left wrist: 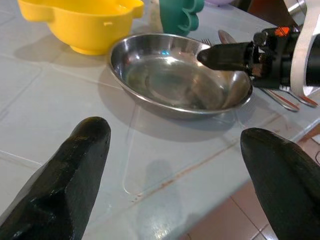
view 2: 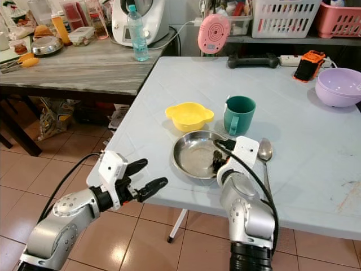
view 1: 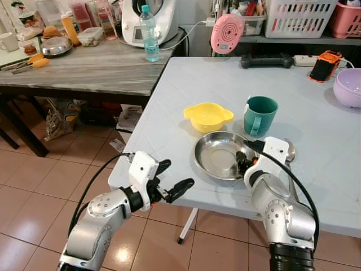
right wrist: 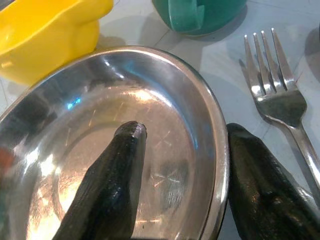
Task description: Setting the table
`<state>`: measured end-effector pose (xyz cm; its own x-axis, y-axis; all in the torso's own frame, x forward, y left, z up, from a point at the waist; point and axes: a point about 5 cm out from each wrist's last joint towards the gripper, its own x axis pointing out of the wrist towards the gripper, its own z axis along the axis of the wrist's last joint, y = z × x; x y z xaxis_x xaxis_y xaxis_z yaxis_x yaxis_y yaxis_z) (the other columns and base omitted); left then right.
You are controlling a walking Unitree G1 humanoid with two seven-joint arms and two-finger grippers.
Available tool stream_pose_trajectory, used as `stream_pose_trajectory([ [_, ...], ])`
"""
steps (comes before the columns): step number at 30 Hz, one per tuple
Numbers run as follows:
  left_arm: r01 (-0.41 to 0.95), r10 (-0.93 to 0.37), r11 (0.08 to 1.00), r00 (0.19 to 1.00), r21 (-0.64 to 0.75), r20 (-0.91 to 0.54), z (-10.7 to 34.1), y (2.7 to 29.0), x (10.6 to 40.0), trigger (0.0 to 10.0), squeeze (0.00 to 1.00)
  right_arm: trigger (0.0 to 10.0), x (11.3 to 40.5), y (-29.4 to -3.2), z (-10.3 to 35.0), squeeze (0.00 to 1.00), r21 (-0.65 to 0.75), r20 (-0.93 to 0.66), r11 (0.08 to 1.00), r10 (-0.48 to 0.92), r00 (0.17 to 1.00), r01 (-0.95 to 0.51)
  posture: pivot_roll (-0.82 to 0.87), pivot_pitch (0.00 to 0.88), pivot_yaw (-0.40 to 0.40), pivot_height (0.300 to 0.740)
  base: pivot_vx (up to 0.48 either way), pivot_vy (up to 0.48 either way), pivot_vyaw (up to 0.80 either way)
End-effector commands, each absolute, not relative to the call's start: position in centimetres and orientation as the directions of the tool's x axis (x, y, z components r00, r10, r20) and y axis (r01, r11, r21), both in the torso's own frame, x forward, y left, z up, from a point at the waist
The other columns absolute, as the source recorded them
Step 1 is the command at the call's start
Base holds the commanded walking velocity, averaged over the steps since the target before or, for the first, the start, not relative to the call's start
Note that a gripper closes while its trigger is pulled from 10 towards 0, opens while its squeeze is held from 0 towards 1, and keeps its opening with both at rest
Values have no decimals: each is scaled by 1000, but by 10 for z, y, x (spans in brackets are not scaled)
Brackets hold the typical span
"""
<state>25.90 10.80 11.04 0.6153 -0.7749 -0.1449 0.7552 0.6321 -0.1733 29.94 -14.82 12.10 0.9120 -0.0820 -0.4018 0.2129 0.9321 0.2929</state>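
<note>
A round steel plate (view 1: 217, 155) lies near the front edge of the white table (view 1: 186, 84). My right gripper (view 1: 243, 161) is open and straddles the plate's right rim. In the right wrist view one finger (right wrist: 112, 175) is inside the plate (right wrist: 165, 125) and the other is outside it, beside a fork (right wrist: 275, 95). A yellow bowl (view 1: 207, 116) and a green mug (view 1: 259, 114) stand just behind the plate. A spoon (view 2: 264, 151) lies to its right. My left gripper (view 1: 179, 173) hangs open and empty over the table's front left corner.
A purple bowl (view 1: 350, 84) sits at the table's right edge, with an orange phone (view 1: 325, 65) and a pink round gadget (view 1: 227, 33) at the back. A cluttered wooden table (view 1: 84, 68) with a water bottle (view 1: 150, 34) stands on the left. Tiled floor lies below.
</note>
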Motion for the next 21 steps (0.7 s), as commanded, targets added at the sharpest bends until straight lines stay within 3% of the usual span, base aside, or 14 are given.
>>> stream_pose_trajectory([
  [1, 760, -779, 627, 607, -169, -160, 111, 110, 259, 10000, 0, 0, 298, -150, 116, 0, 315, -444, 918, -84, 892, 243, -126, 29, 83, 740, 0, 0, 0],
  [6, 766, -788, 615, 590, -188, -174, 110, 111, 256, 10000, 0, 0, 291, -158, 105, 0, 320, -490, 902, -102, 866, 288, -120, 35, 87, 740, 0, 0, 0],
  [21, 776, -801, 597, 563, -206, -201, 106, 112, 250, 10000, 0, 0, 286, -151, 97, 0, 345, -534, 890, -75, 842, 298, -112, 50, 84, 740, 0, 0, 0],
])
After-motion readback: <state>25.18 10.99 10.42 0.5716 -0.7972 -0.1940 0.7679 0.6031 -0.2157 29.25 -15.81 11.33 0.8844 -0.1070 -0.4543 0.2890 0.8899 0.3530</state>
